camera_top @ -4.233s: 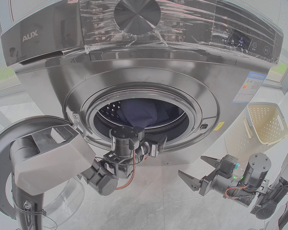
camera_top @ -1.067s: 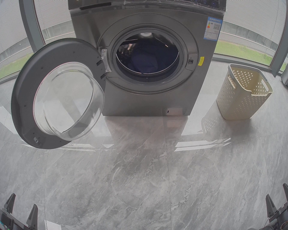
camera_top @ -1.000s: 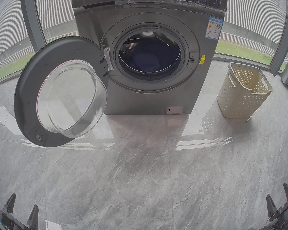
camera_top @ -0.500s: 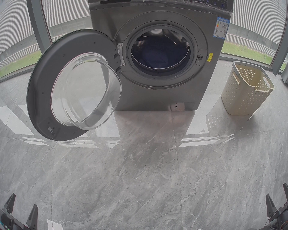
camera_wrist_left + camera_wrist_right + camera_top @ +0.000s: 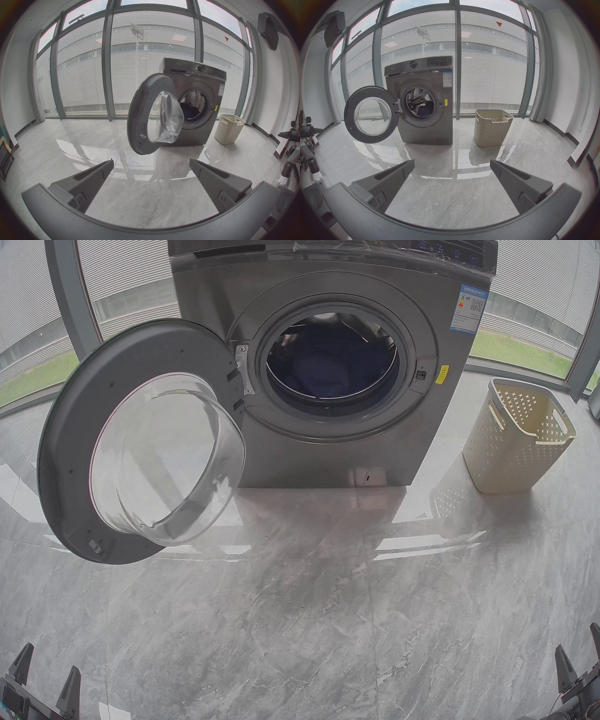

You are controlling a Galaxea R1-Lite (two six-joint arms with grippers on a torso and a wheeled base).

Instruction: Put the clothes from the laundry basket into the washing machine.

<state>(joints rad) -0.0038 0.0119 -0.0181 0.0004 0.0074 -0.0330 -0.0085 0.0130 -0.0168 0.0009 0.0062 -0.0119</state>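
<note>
Dark blue clothes (image 5: 315, 372) lie in the grey front-loading washing machine (image 5: 369, 452), its round glass door (image 5: 65, 446) wide open for loading, the cream perforated laundry basket (image 5: 494, 455) beside it seemingly empty, while left gripper (image 5: 150, 162) and right gripper (image 5: 452, 162) hover well away, jaws apart, empty.

Washing machine (image 5: 425, 133) door (image 5: 371, 115) swung open, dark clothes (image 5: 424, 109) in drum; laundry basket (image 5: 491, 131) near it (right gripper (image 5: 451, 163) spread wide).

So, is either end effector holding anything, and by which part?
Nothing: the left end effector and right end effector are both open and empty; dark clothes lie in the washing machine.
</note>
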